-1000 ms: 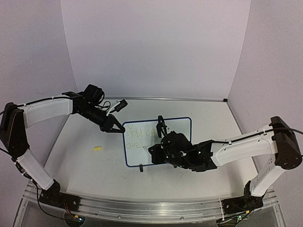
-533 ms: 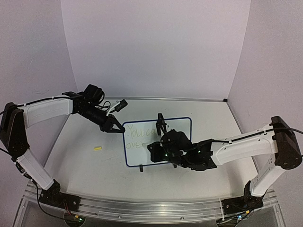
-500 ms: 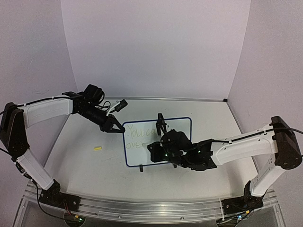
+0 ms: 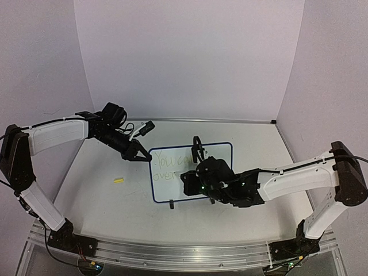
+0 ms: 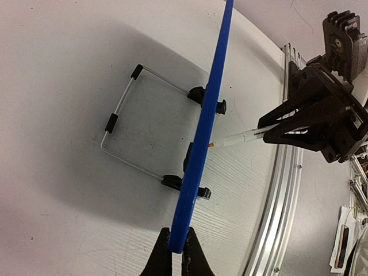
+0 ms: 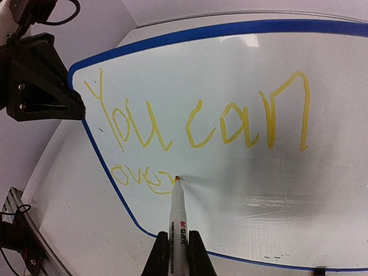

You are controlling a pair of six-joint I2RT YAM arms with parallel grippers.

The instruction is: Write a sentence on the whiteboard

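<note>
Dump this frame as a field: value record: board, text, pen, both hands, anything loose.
board: white, blue frame, propped on a wire stand on the table
text: yellow; top line "You can", second line reads roughly "over"
pen: white marker, tip on the board at the end of the second line
right hand: shut on pen
left hand: shut on the board's frame edge
loose: small yellow piece on the table, left of the board, apart from it

Glossy smooth whiteboard point(image 6: 247, 167), blue plastic-looking frame point(image 5: 202, 132), thin metal wire stand point(image 5: 110, 122), matt white table point(image 5: 69, 69), brushed metal rail point(image 4: 172, 252), white plastic marker point(image 6: 177, 221)
</note>
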